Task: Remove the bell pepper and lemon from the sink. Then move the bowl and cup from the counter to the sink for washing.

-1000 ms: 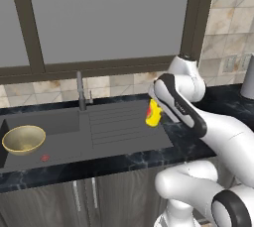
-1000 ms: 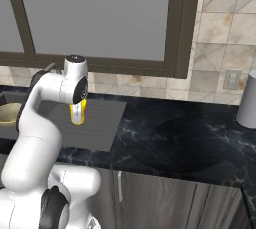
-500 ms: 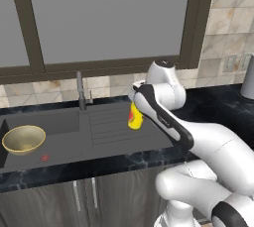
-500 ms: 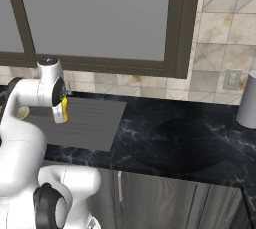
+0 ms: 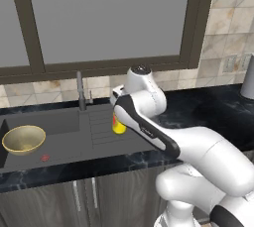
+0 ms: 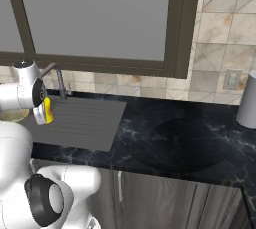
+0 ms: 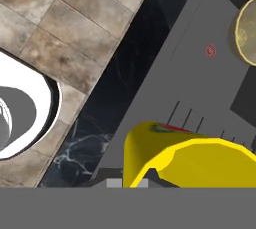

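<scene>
The claw [image 5: 117, 120] is clenched on the cup [image 5: 118, 124], carrying it in the air. In the left base view the cup hangs directly under the claw, above the ribbed drainboard of the sink [image 5: 59, 139]. The right base view shows the same yellow cup [image 6: 45, 110] gripped beside the arm's white wrist, over the drainboard. The hand view has the cup [image 7: 195, 160] large in front of the claw, with its yellow rim turned toward the camera. Off to the claw's left, lower down in the basin, sits the bowl [image 5: 23, 139], apart from the cup, with the small red drain spot [image 5: 44, 157] just beside it. Black counter [image 6: 185, 145] spreads away on the claw's right.
</scene>
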{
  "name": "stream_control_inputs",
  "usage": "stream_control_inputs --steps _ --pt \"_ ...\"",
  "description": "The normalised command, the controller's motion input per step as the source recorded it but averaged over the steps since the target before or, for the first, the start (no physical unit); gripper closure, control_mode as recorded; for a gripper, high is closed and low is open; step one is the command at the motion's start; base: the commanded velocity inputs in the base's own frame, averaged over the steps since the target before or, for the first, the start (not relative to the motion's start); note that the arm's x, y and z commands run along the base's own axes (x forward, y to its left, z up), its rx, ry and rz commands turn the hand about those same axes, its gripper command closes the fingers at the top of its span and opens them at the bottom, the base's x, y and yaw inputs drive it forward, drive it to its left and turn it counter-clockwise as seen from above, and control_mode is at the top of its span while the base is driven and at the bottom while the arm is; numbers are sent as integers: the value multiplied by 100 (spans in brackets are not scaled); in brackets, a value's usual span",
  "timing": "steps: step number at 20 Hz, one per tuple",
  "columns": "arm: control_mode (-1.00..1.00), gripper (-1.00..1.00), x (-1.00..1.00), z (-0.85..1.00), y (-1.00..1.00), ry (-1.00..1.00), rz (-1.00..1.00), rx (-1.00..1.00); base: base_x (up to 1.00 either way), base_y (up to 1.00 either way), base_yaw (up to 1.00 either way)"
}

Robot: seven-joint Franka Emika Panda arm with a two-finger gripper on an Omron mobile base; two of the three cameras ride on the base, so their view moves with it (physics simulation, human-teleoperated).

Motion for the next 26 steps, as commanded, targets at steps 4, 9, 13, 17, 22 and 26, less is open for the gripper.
stream_control_inputs --steps 4,9,13,17,22,26 --pt "-100 100 -6 0 52 0 0 -4 0 0 0" --pt "-100 100 -3 0 44 0 -8 -1 0 0 0" --pt "-100 100 -5 0 46 0 -10 0 0 0 0" --pt "-100 100 -6 0 44 0 -10 0 0 0 0" --pt "-100 100 -5 0 43 0 -11 0 0 0 0" --pt "-100 100 5 0 44 0 -4 0 0 0 0"
